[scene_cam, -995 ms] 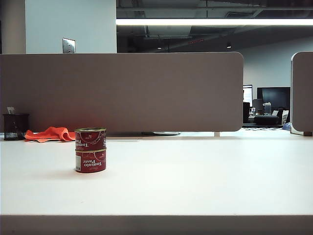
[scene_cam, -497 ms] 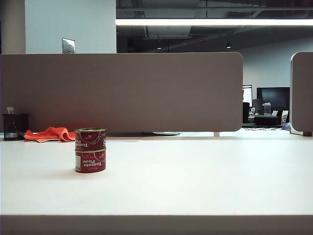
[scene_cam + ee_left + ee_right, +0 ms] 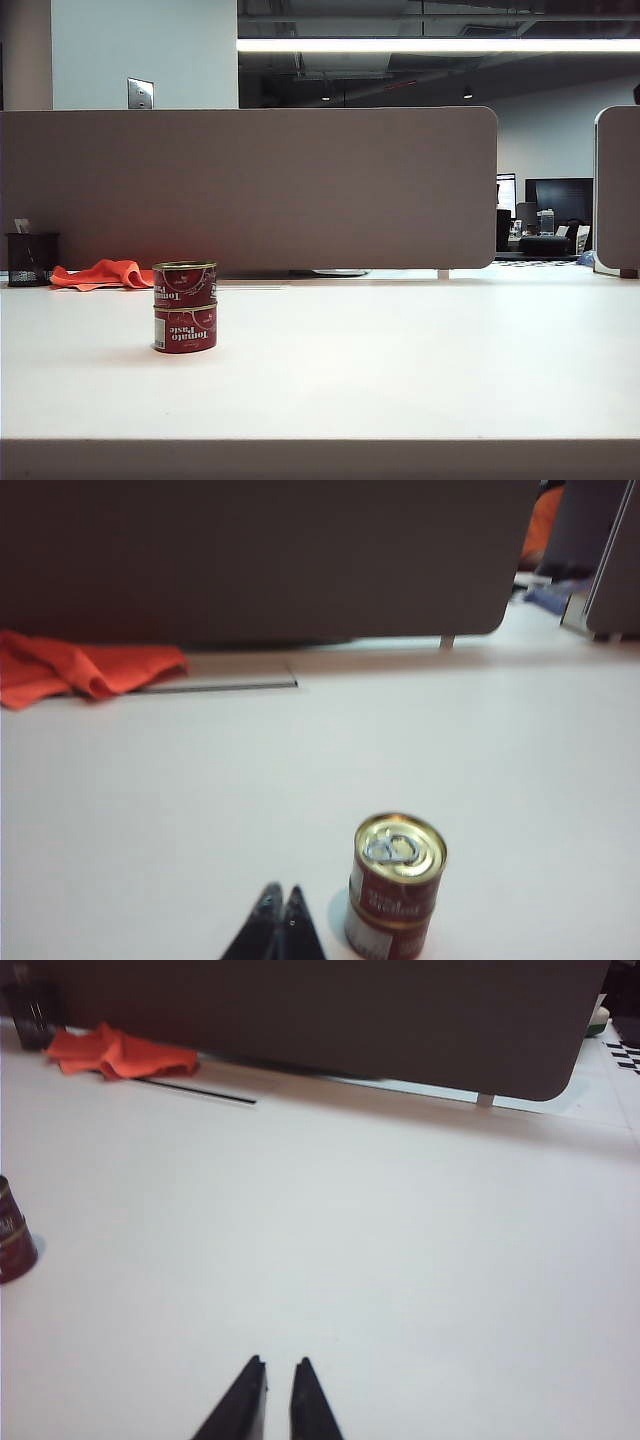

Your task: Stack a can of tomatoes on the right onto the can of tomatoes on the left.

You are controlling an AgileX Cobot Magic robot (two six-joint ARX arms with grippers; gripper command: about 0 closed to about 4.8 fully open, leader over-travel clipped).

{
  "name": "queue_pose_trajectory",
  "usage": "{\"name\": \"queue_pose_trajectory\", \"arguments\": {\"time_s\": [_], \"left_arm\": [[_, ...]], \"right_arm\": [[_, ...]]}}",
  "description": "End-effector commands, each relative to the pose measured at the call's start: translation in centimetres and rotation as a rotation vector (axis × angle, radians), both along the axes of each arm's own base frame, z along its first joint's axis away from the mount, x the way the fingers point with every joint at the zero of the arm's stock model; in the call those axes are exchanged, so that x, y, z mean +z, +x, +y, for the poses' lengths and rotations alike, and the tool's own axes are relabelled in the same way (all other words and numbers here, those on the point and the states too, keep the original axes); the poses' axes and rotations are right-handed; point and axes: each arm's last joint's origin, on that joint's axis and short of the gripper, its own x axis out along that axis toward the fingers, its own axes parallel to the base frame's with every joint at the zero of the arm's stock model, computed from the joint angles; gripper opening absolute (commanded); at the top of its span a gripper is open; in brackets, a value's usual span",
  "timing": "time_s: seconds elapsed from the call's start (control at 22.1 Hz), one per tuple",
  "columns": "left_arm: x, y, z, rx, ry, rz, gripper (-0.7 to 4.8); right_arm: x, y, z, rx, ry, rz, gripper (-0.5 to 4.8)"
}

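Two tomato paste cans sat stacked on the tabletop, lower left of center in the exterior view: upper can square on the lower can, rims lined up, no visible lean. Judged from that, stacking looked done.

Neither arm showed in the exterior view. In the left wrist view the left pincer sat at the bottom edge w/ tips pressed together, holding nothing, well back from the stack and above the table, not touching; the upper can's gold pull-tab lid faced up. The right pincer was at the bottom of its view, tips nearly together w/ a thin gap, empty, well apart from the can edge at far left.

Handling, as judgement: small steel cans, stiff, prob. fairly dense for size, so no crush risk. Painted/label side walls smooth, could slip under a light pinch; grip across the side wall at mid-height, below the top rim, not on the pull tab. Narrow footprint, so the stack could topple from a sideways nudge.

Orange cloth and a dark mesh cup lay at far left by the divider, clear of the cans.
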Motion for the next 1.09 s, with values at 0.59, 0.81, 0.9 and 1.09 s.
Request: {"name": "queue_pose_trajectory", "arguments": {"time_s": [0.59,0.81,0.9,1.09], "left_arm": [[-1.5,-1.8,0.6,-0.010,0.100,0.098,-0.05],[-1.6,-1.8,0.6,-0.011,0.147,0.089,-0.06],[-1.3,-1.8,0.6,-0.005,0.136,0.054,-0.06],[-2.0,-1.3,0.9,0.073,0.074,0.012,-0.06]], "right_arm": [[-5.2,-0.6,-0.5,-0.059,0.040,-0.043,0.53],[-5.3,-0.6,-0.5,-0.059,0.043,-0.049,0.53],[-5.3,-0.6,-0.5,-0.058,0.043,-0.048,0.53],[-5.5,-0.6,-0.5,-0.056,0.053,-0.022,0.53]]}}
